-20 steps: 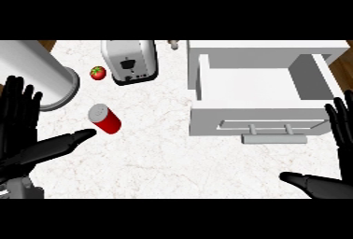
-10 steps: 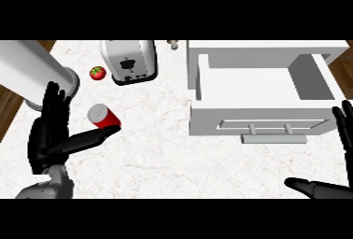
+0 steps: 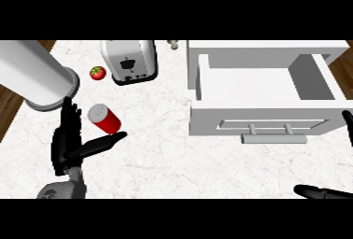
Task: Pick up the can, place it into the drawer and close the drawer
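Observation:
A red can with a silver top stands on the white marble counter, left of centre. My left hand is open just below and left of it, fingers straight up along its left side and thumb stretched under it toward the right; whether it touches the can I cannot tell. The white drawer is pulled open at the right, its inside bare, its handle facing me. Only a finger and the thumb of my right hand show, at the right edge and lower right corner.
A large grey cylinder lies at the upper left, close to my left fingertips. A silver toaster stands at the back, a small tomato to its left. Dark wood floor shows beyond the counter's left edge.
My left hand has moved right and forward, from the left edge to right beside the can. The right hand has drifted further toward the right edge.

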Tool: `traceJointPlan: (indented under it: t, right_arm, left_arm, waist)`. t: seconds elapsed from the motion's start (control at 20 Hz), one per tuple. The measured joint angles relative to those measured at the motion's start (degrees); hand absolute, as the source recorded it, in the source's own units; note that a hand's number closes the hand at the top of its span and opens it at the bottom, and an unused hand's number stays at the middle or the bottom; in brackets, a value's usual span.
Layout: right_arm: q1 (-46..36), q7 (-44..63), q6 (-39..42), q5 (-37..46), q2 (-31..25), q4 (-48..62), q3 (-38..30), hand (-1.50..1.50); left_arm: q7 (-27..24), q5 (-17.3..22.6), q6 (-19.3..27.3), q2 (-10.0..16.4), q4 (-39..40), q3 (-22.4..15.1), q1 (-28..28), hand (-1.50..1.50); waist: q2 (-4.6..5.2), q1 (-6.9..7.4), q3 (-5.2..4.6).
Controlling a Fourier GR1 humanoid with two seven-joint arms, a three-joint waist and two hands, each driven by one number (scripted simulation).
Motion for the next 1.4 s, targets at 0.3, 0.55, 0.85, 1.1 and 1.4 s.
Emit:
traceJointPlan:
  t: [0.3, 0.55, 0.85, 1.1, 1.4]
  right_arm:
    - [-0.19, 2.33, 0.65, -1.17, -0.39, -1.88, -1.46, -1.50]
    - [0.24, 3.43, 1.08, -1.55, -0.25, -3.20, -2.58, -1.50]
    - [-0.04, 3.96, 1.89, -2.03, -0.44, -3.76, -3.71, -1.50]
    - [0.19, 4.68, 2.41, -2.22, -0.31, -4.44, -4.33, -1.50]
    - [-0.55, 4.76, 3.44, -3.28, -0.76, -3.46, -5.83, -1.50]
  left_arm:
    - [-6.44, 2.74, 0.71, 0.13, 7.67, 1.56, -0.57, -1.50]
    - [-10.88, 4.13, 0.78, 0.27, 15.11, 3.31, -2.95, -1.50]
    - [-17.69, 6.83, -0.54, 1.36, 27.21, 6.72, -7.87, -1.50]
    - [-23.59, 9.25, -2.04, 2.24, 35.93, 9.42, -9.93, -1.50]
    - [-27.81, 11.61, -3.70, 5.16, 46.39, 12.28, -16.03, -1.50]
  waist:
    - [-0.01, 0.02, -0.01]
    - [0.00, -0.01, 0.00]
    - [0.03, -0.09, 0.01]
    - [0.03, -0.12, -0.02]
    - [0.09, -0.26, -0.02]
